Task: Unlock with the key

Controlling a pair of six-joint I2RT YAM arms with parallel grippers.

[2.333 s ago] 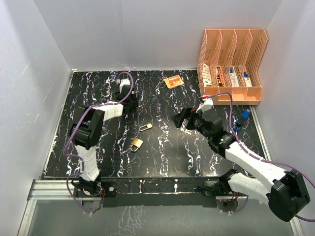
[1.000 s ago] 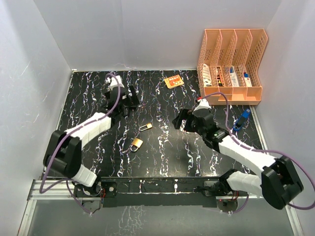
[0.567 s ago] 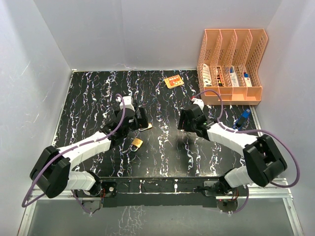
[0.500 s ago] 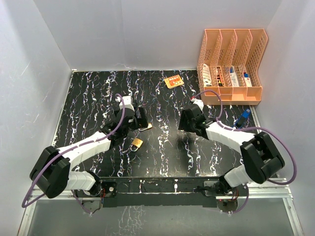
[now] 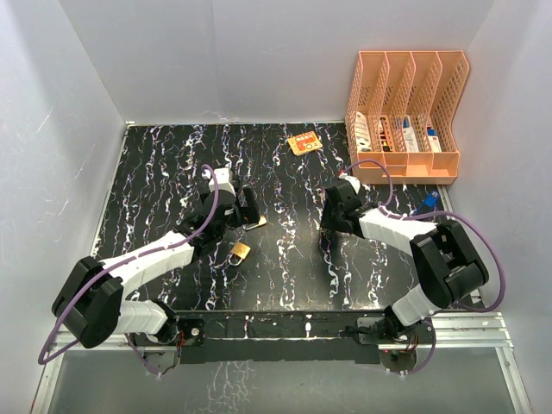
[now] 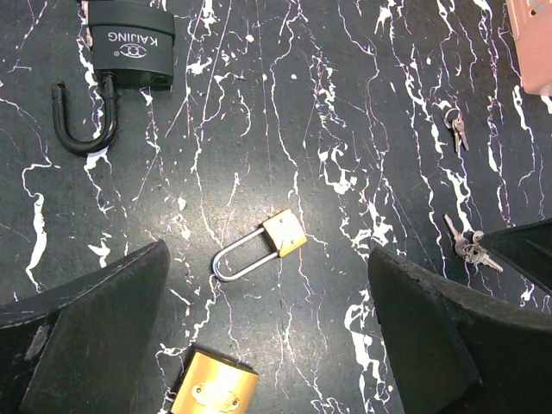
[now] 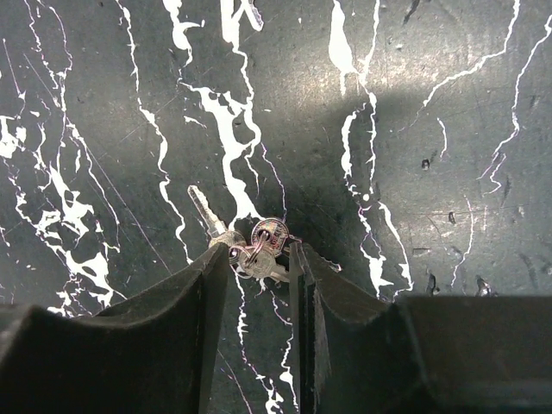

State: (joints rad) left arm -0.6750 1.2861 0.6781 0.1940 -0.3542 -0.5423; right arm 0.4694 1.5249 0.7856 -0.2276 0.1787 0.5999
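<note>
Keys [image 7: 250, 246] lay on the bench [image 5: 285, 172], right of centre. I was closing the right fingers [image 7: 207, 293] on the bunch from both sides, with one blade sticking out past the fingertips. As far as I could tell, the bunch was resting flat on the black marbled surface.

Left of centre, the left fingers [image 6: 103, 302] hung spread wide and grasped nothing. Below them lay a small brass lock [image 6: 259, 247] with a long shackle. It sat between the two fingers in the wrist view, apart from both. A second lock [image 6: 214, 390], also brass and squatter, lay just nearer, close beside the first.

Farther off and to the left, the left wrist view showed a black lock [image 6: 129, 52] with one end of its shackle free. Spare keys [image 6: 454, 128] lay to the far right of the brass lock, apart from the bunch I was closing on.

An orange rack [image 5: 405, 112] stood in the far right corner. A small orange card [image 5: 304, 142] lay on the bench just left of it.
</note>
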